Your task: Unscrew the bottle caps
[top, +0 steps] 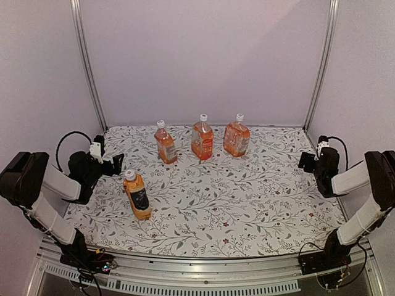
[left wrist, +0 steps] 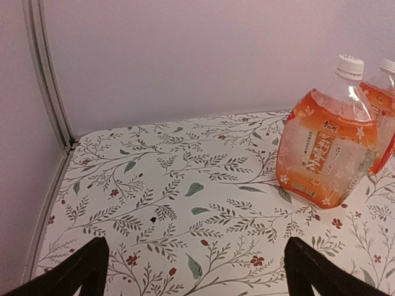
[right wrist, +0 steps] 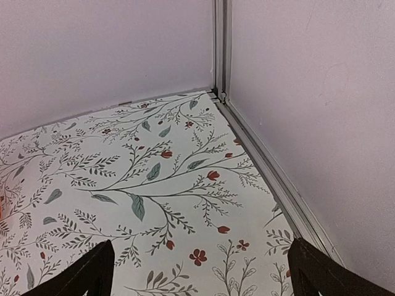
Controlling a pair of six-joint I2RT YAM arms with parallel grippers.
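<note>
We see four bottles [top: 202, 140] of orange drink standing on the flowered tabletop [top: 247, 203], each with its white cap screwed on. Three caps [top: 203, 117] sit in a row near the back wall. The fourth cap [top: 129, 175] tops the black-labelled bottle [top: 138, 198], near the left arm [top: 83, 172]. That arm's jaws are wide apart and empty, as are those of the right arm [top: 327, 169], well apart from the bottles.

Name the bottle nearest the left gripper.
The black-labelled bottle, alone in front beside the left gripper; the other three bottles stand in a row at the back.
</note>
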